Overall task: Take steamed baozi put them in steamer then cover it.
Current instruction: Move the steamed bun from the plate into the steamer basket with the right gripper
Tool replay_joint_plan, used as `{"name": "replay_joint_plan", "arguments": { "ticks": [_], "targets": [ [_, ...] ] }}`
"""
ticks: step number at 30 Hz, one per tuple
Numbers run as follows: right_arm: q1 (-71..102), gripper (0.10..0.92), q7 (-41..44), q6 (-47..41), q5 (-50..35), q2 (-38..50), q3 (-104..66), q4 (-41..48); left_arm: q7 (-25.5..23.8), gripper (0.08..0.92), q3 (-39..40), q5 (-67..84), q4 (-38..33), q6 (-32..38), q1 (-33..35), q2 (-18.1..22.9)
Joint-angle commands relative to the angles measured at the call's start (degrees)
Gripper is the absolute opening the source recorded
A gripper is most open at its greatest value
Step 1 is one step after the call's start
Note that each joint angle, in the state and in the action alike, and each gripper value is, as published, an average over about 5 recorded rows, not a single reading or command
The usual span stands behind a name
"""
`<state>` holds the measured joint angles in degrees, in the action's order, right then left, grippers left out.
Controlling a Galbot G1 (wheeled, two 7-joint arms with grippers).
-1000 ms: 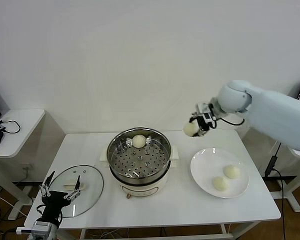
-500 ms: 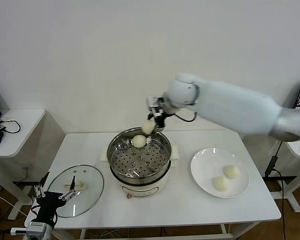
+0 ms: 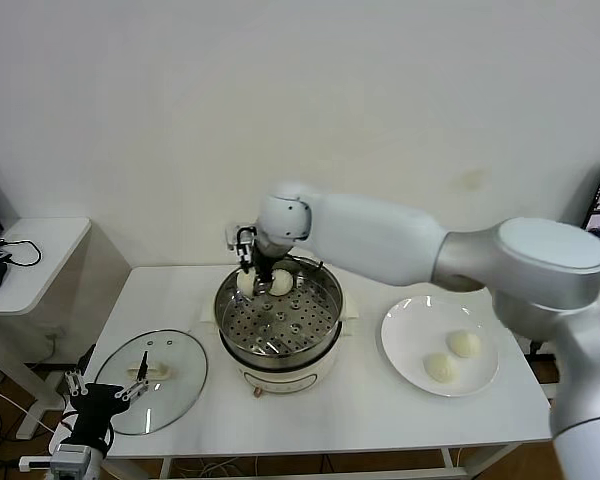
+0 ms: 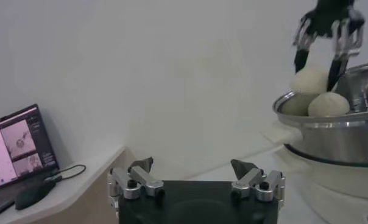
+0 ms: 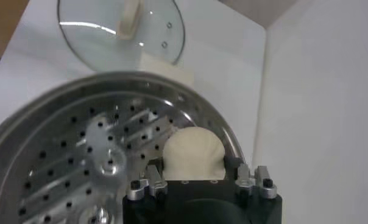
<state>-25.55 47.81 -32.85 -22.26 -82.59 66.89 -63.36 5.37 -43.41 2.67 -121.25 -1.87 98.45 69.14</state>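
The right gripper [image 3: 250,278], closed on a bun [image 5: 192,153], has swung from the plate [image 3: 410,345] into the steamer [image 3: 325,335], ready to release; the left gripper [image 3: 105,385] waits open at the desk's front-left corner.

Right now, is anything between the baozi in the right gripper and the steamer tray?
Nothing visible does. The right gripper holds a baozi just above the steamer tray's far-left part, beside the baozi already there; the glass lid lies apart on the table.
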Motion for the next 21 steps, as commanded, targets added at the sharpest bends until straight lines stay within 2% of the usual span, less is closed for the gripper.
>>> {"name": "replay_joint_plan", "arguments": {
  "ticks": [1, 16, 18, 21],
  "targets": [
    [3.28, 0.619, -0.3, -2.56, 0.37, -5.5, 0.44, 4.77, -0.02, 0.823, -0.21, 0.02, 0.19, 0.02, 0.02, -0.06],
    [3.98, 0.619, 1.37, -4.0, 1.64, -4.12, 0.92, 3.08, 0.0, 0.823, -0.3, 0.07, 0.25, 0.07, 0.19, 0.07],
    [3.77, 0.635, 1.83, -3.92, 1.85, -3.68, 0.73, 2.71, -0.01, 0.823, -0.25, 0.05, 0.24, 0.06, 0.16, 0.11],
    [2.89, 0.701, 2.72, -3.7, 1.97, -2.56, 0.44, 1.65, -0.01, 0.823, -0.19, 0.01, 0.23, 0.06, 0.16, 0.16]
  ]
}}
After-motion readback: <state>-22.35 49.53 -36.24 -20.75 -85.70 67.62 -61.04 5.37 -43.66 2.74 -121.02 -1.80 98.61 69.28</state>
